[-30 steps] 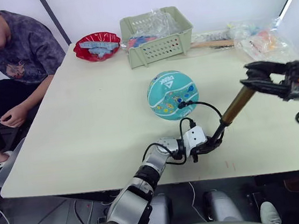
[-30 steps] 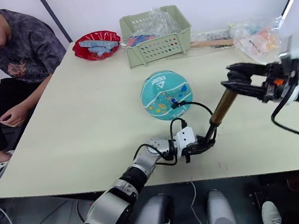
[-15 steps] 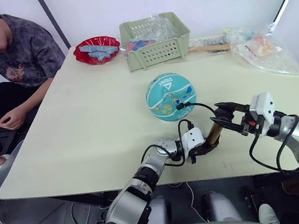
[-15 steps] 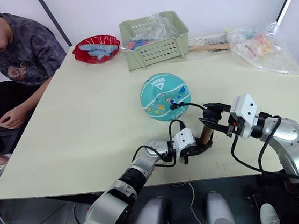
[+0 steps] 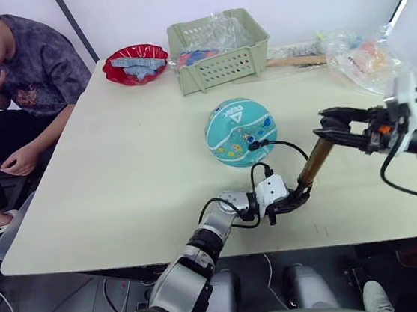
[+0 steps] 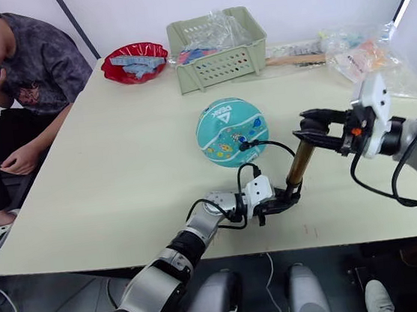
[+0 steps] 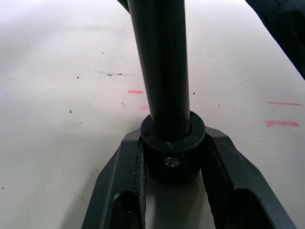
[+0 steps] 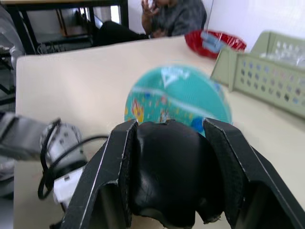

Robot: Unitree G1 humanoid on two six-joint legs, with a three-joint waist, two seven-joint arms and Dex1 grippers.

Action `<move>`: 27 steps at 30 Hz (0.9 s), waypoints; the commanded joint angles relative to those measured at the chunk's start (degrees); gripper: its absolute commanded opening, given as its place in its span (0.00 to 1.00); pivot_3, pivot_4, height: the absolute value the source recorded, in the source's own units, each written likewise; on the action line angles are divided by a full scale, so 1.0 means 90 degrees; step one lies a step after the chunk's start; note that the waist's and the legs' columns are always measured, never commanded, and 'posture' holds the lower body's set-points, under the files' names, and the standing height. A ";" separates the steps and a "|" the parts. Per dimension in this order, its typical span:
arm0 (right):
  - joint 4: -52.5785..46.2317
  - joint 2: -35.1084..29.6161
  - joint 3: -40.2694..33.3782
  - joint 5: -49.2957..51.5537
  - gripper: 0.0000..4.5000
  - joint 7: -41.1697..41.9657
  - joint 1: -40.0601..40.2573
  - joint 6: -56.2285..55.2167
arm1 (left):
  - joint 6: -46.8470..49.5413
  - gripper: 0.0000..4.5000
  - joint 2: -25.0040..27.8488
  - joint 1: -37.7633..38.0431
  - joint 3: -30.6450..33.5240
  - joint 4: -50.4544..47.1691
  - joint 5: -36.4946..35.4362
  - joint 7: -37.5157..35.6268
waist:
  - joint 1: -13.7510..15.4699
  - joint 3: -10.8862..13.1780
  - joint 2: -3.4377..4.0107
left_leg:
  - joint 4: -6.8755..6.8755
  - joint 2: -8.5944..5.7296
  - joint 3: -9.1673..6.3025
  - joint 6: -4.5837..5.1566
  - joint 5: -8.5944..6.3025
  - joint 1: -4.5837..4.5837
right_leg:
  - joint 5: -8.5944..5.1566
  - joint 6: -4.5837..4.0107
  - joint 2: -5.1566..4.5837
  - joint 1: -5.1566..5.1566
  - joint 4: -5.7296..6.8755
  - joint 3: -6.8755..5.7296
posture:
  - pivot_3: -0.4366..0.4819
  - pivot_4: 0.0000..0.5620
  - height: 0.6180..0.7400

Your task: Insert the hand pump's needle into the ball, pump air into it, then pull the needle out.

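Note:
The teal-blue ball (image 5: 240, 132) rests mid-table. The black fitting of the needle (image 5: 253, 147) sits against the ball's near side; the pin itself is hidden. A thin black hose (image 5: 292, 149) loops from there to the hand pump (image 5: 315, 161), whose brass cylinder leans up to the right. My left gripper (image 5: 293, 200) is shut on the pump's black bottom cap (image 7: 172, 155), pinning it to the table. My right gripper (image 5: 333, 128) is shut on the black T-handle (image 8: 167, 176) at the raised top end, to the right of the ball (image 8: 176, 100).
At the table's (image 5: 121, 181) far edge stand a green basket (image 5: 217, 49) of bagged items, a red bowl (image 5: 136, 64) and clear plastic bags (image 5: 367, 59). A person (image 5: 11, 80) sits at the left side.
My right gripper pushed the T-handle down toward the table, then drew it back up to the right. The left gripper kept hold of the pump's base. The person raised a hand to the head.

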 commanded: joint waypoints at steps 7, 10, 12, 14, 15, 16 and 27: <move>0.0204 -0.0931 -0.1474 0.1125 0.38 -0.0264 -0.1294 0.0966 | 0.0127 0.26 0.0172 0.0183 -0.0169 0.0523 0.0327 0.0074 | 0.0000 0.0039 0.0023 | -0.0003 -0.0001 0.0003 0.0001 0.0000 -0.0007 | 0.0000 0.0002 -0.0004 -0.0007 -0.0001 0.0000 | 0.48 0.27 1.00; 0.0039 -0.0751 -0.1368 0.1051 0.38 -0.0296 -0.1009 0.0972 | 0.0112 0.26 0.0173 0.0178 -0.0177 0.0539 0.0333 0.0076 | 0.0003 0.0040 0.0023 | -0.0003 -0.0004 0.0008 0.0001 0.0000 -0.0012 | 0.0000 0.0004 -0.0008 -0.0012 -0.0001 0.0003 | 0.48 0.27 1.00; -0.0065 -0.0560 -0.1215 0.0872 0.38 -0.0298 -0.0669 0.0893 | 0.0108 0.26 0.0172 0.0176 -0.0179 0.0544 0.0334 0.0076 | 0.0009 0.0040 0.0022 | -0.0003 -0.0004 0.0005 0.0001 0.0000 -0.0013 | 0.0000 0.0003 -0.0008 -0.0012 -0.0001 0.0001 | 0.48 0.27 1.00; -0.0173 -0.0349 -0.0969 0.0602 0.38 -0.0300 -0.0315 0.0735 | 0.0105 0.26 0.0175 0.0177 -0.0184 0.0543 0.0337 0.0071 | 0.0004 0.0037 0.0020 | -0.0004 -0.0004 0.0002 0.0001 0.0000 -0.0009 | 0.0000 0.0003 -0.0007 -0.0008 -0.0001 -0.0002 | 0.48 0.27 1.00; -0.0228 -0.0209 -0.0868 0.0540 0.38 -0.0342 -0.0165 0.0681 | 0.0108 0.26 0.0177 0.0182 -0.0187 0.0533 0.0337 0.0069 | 0.0000 0.0034 0.0016 | -0.0003 -0.0004 0.0004 0.0001 0.0000 -0.0008 | 0.0000 0.0004 -0.0007 -0.0008 -0.0001 -0.0001 | 0.48 0.27 1.00; -0.0287 -0.0069 -0.0714 0.0459 0.38 -0.0359 -0.0004 0.0614 | 0.0111 0.26 0.0179 0.0184 -0.0190 0.0527 0.0340 0.0069 | -0.0002 0.0030 0.0009 | -0.0004 -0.0004 0.0005 0.0001 0.0000 -0.0004 | 0.0000 0.0004 -0.0007 -0.0005 -0.0001 -0.0001 | 0.48 0.27 1.00; -0.0140 0.1111 0.0671 -0.0676 0.38 -0.0339 0.1154 -0.0214 | 0.0136 0.26 0.0228 0.0247 -0.0179 0.0441 0.0335 0.0089 | -0.0012 -0.0035 -0.0049 | -0.0003 0.0011 -0.0006 0.0000 0.0000 0.0019 | -0.0001 0.0001 0.0020 0.0007 0.0003 0.0000 | 0.48 0.27 1.00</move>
